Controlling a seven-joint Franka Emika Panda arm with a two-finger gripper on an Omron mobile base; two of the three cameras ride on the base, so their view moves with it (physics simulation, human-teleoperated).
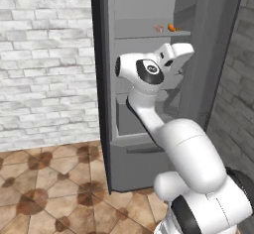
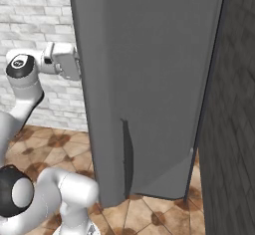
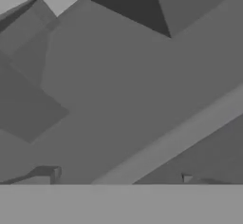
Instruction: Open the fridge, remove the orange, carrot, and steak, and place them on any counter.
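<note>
Fridge (image 1: 144,144) stood opened; steak (image 1: 158,29) and orange (image 1: 171,28) seen on shelf (image 1: 149,33); gripper state could not be told.

The fridge (image 1: 149,79) is a tall dark grey cabinet standing open, its light grey shelves and a lower drawer exposed in the left base view; in the right base view its flat door (image 2: 149,79) swings out with a slim dark vertical handle low at 7 o'clock. On an upper shelf, at 12 o'clock, the pinkish steak (image 1: 158,29) lies flat just beside a small orange item (image 1: 171,28), too small to identify.
</note>
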